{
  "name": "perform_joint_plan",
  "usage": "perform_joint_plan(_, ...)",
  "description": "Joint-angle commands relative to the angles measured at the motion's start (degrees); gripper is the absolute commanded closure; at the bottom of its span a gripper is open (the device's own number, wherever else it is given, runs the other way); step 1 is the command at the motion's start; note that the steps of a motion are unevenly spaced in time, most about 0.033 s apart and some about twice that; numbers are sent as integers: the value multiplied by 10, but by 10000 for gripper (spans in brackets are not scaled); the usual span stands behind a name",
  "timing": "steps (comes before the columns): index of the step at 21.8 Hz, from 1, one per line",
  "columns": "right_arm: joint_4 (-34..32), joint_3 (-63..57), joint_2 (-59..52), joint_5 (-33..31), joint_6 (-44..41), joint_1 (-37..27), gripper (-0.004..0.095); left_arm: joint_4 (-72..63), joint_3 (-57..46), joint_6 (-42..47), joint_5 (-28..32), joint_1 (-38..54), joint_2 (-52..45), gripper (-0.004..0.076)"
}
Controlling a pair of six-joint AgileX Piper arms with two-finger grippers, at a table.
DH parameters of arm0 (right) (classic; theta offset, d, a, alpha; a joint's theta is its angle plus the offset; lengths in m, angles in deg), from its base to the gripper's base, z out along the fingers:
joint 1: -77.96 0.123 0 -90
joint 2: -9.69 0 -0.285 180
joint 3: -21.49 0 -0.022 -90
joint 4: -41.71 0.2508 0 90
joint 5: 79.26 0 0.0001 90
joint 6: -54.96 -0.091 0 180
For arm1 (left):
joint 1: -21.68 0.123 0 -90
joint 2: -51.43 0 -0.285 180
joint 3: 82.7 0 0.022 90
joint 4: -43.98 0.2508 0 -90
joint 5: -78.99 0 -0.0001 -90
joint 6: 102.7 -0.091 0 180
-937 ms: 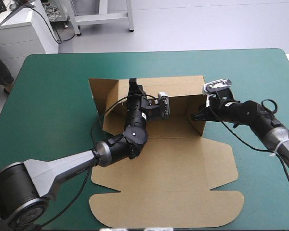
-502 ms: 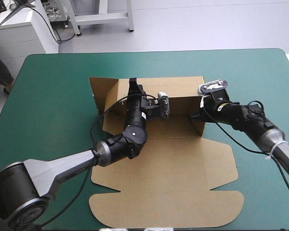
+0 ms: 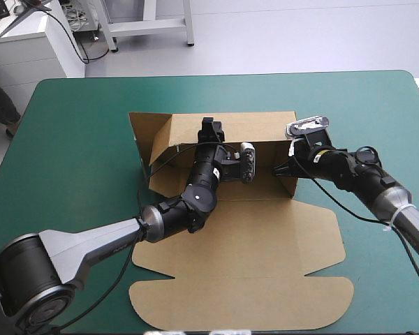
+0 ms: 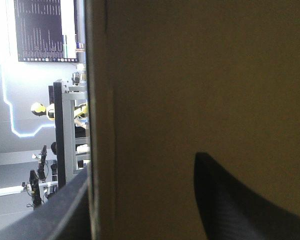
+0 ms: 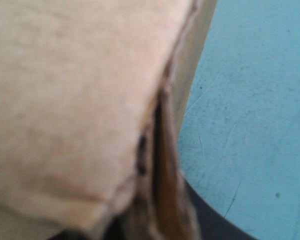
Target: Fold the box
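The brown box [image 3: 251, 237] lies in the middle of the table, its back wall [image 3: 258, 125] and both side walls raised and its lid panel [image 3: 244, 300] flat toward the near edge. My left gripper [image 3: 211, 127] is at the back wall's top edge. In the left wrist view the left gripper [image 4: 142, 170] is open, a black finger [image 4: 240, 200] on each side of the board [image 4: 190, 75]. My right gripper [image 3: 284, 168] is at the right side wall [image 3: 288, 183]. In the right wrist view the right gripper [image 5: 155, 220] is shut on that board [image 5: 65, 100].
Teal-green cover [image 3: 77, 174] shows broadly to the left of the box and in a narrower strip to its right [image 3: 384, 118]. The left side wall [image 3: 153, 150] leans outward. The left arm reaches over the box floor.
My left gripper has opened off the back wall and shifted a little to the right along it. The right gripper stays pinched on the right wall, barely moved.
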Motion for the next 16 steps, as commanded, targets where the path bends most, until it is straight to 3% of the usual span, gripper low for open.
perform_joint_plan(1, 1, 11, 1, -56, -10, 7, 901, 14, 11, 8, 8, -19, -29, 344)
perform_joint_plan(7, -31, 68, 2, -105, -40, 7, 903, 14, 11, 8, -17, -72, -66, 356)
perform_joint_plan(12, -62, 141, 2, -220, -71, 7, 903, 14, 11, 32, -90, -158, -143, 379)
perform_joint_plan(13, -62, 159, 2, -242, -70, 7, 903, 14, 12, 34, -101, -168, -164, 432)
perform_joint_plan(15, -62, 221, 11, -323, -73, 7, 903, 11, 29, 68, -101, -156, -218, 702)
perform_joint_plan(16, -65, 250, 21, -364, -73, 7, 903, 11, 39, 79, -101, -143, -235, 724)
